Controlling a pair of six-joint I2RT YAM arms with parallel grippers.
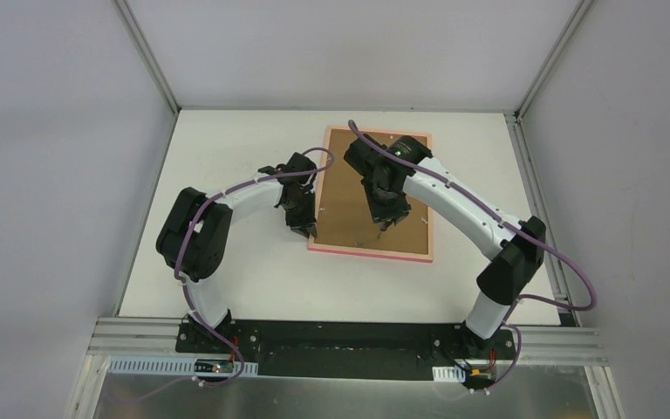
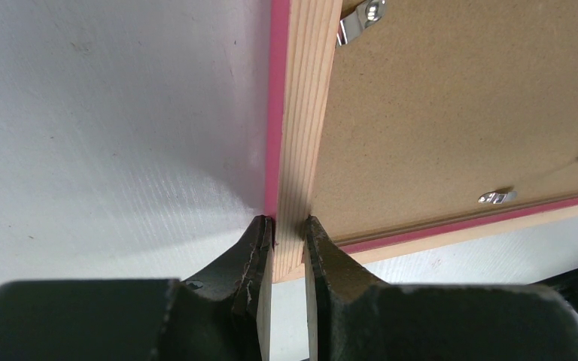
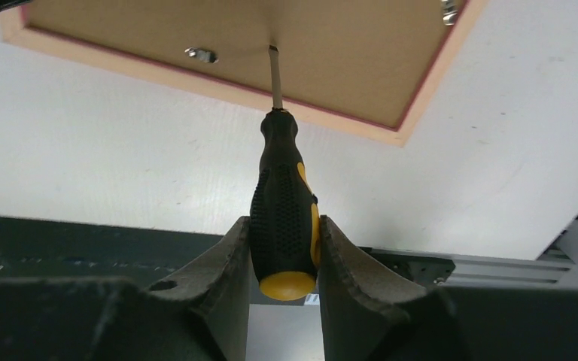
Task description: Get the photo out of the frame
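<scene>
The frame (image 1: 371,254) lies face down on the white table, its pink rim around a brown back board (image 1: 349,188). The photo is hidden beneath that board. My left gripper (image 1: 304,231) is at the frame's near-left corner; in the left wrist view it (image 2: 290,226) is shut on the pale wooden side rail (image 2: 301,113). My right gripper (image 3: 284,226) is shut on a black-and-yellow screwdriver (image 3: 282,195) over the board, as the top view shows (image 1: 386,211). The screwdriver's metal tip (image 3: 273,53) touches the board beside a small metal tab (image 3: 203,54).
More metal tabs (image 2: 497,197) sit along the board's edges. White walls with aluminium posts (image 1: 148,52) enclose the table on three sides. A black base rail (image 1: 349,349) holding both arm bases runs along the near edge.
</scene>
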